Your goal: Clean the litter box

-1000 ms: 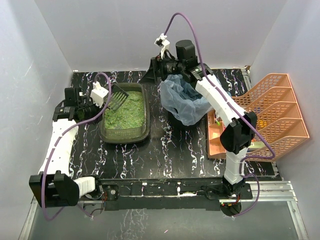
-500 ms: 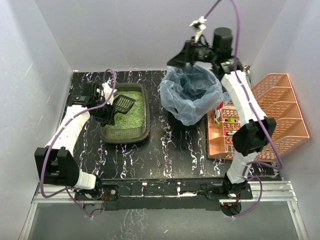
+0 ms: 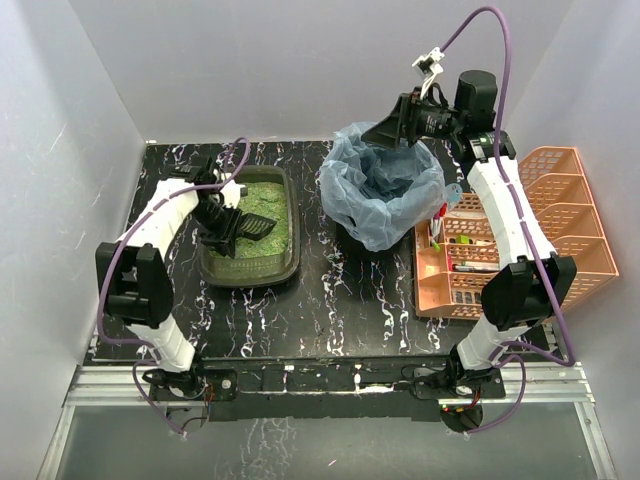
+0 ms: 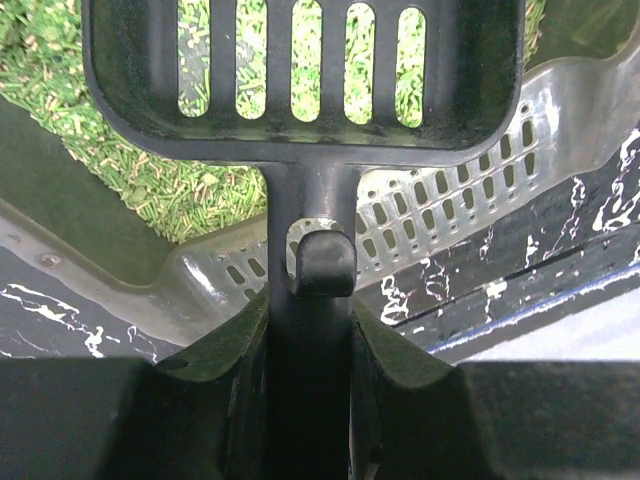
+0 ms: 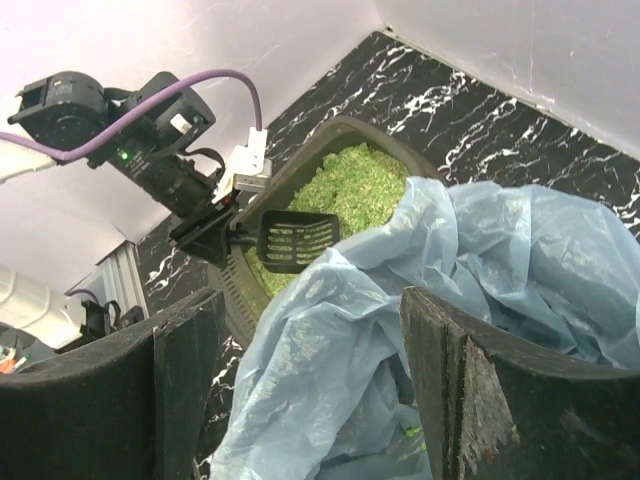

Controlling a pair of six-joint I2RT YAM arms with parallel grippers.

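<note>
We see a black marbled table (image 3: 350, 300) with an orange organiser (image 3: 560, 240) along its right edge. Left of that stands the bin (image 3: 380, 200), lined with a blue bag. The litter box (image 3: 250, 272) lies on the table's left half, just beside the bin, with green litter (image 3: 262, 200) in it. We find the black slotted scoop (image 3: 255, 228) over the box, its head above the litter; we cannot tell whether it touches. The left gripper (image 3: 222, 232) is clamped on the scoop's handle at the box's left side. The right gripper (image 3: 395, 128) hangs above the bin's far rim, fingers wide apart, gripping nothing.
</note>
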